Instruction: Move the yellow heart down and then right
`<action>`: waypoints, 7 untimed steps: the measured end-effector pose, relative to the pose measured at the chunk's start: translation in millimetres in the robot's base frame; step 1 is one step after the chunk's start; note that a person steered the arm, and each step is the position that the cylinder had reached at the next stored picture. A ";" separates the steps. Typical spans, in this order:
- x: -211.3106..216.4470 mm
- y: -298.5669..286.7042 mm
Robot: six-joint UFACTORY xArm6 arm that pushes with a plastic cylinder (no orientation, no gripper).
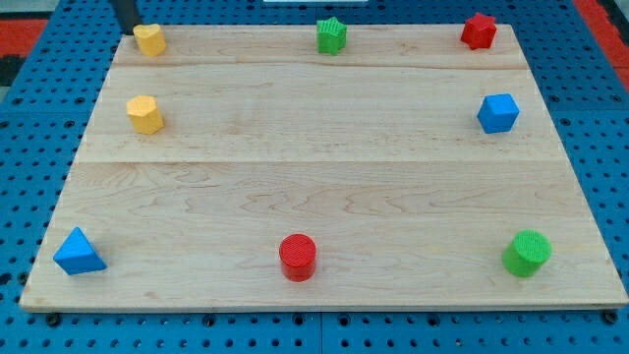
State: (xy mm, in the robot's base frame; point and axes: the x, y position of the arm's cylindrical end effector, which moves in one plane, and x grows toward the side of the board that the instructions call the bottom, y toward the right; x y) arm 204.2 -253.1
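Note:
The yellow heart (149,39) sits at the top left corner of the wooden board (324,177). My tip (129,30) is right at the heart's upper left side, touching it or nearly so. The dark rod rises out of the view's top edge. A yellow hexagon (144,114) lies below the heart, near the board's left edge.
A green star (332,35) is at top centre and a red star-like block (479,30) at top right. A blue cube (497,113) is at the right edge. Along the bottom are a blue triangle (79,252), a red cylinder (298,257) and a green cylinder (528,253).

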 end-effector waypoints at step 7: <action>64.4 86.6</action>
